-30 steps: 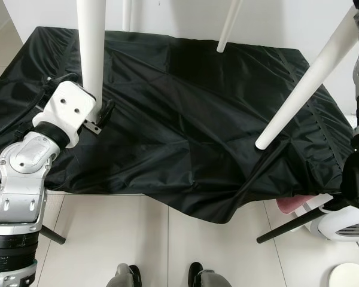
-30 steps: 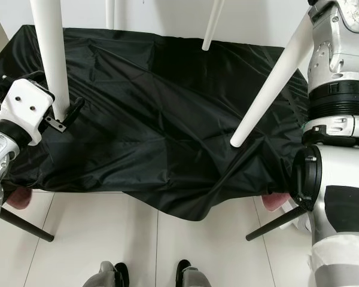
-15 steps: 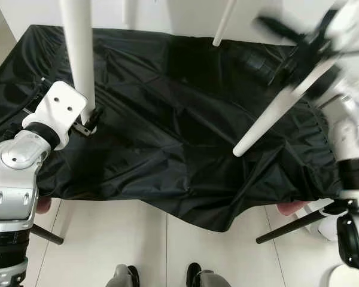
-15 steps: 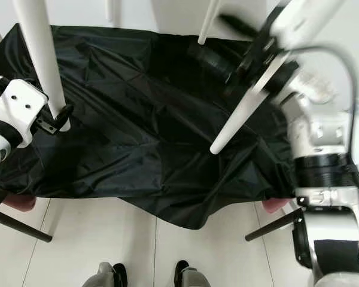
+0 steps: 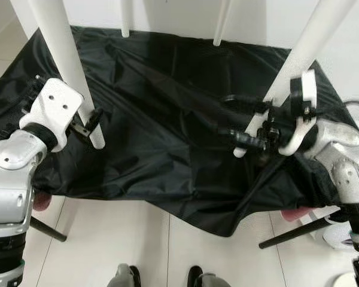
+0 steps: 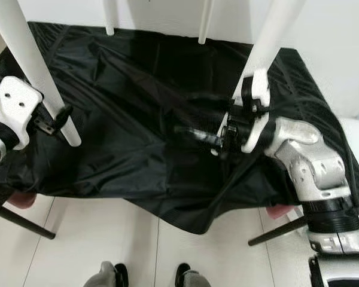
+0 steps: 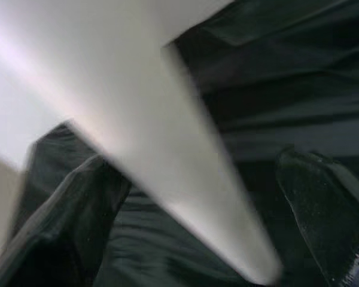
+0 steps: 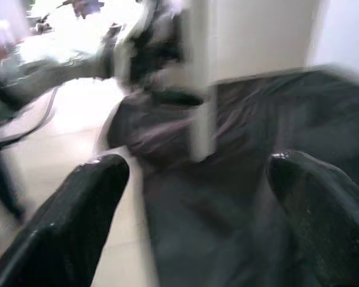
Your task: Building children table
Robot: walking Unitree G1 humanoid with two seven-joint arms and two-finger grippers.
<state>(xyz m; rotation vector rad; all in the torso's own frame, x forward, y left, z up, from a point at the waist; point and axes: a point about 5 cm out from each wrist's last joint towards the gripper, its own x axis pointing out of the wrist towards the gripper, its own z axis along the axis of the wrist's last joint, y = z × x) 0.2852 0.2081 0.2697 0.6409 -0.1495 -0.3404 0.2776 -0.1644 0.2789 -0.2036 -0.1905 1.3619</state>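
Observation:
A white children's table hangs legs-down over a black cloth (image 5: pixel 167 119). Its left leg (image 5: pixel 69 66) ends just above the cloth, and my left gripper (image 5: pixel 87 122) is open around it near the tip. In the left wrist view the leg (image 7: pixel 191 173) runs between both fingers (image 7: pixel 66 227). The right leg (image 5: pixel 299 54) slants down to a tip (image 5: pixel 240 152). My right gripper (image 5: pixel 221 113) lies low over the cloth beside that tip. It is open, points left and has nothing between its fingers (image 8: pixel 323 209). Two far legs (image 5: pixel 125 18) stand at the back.
The cloth drapes a low surface with pink corners (image 5: pixel 40 202) and black stand legs (image 5: pixel 290 234). White tiled floor (image 5: pixel 107 245) lies in front, with my feet (image 5: pixel 125 278) at the bottom edge. A white wall (image 5: pixel 179 15) is behind the table.
My right arm has swung down from the upper right to the cloth beside the right leg's tip. The left gripper has stayed around the left leg. The camera has not shifted.

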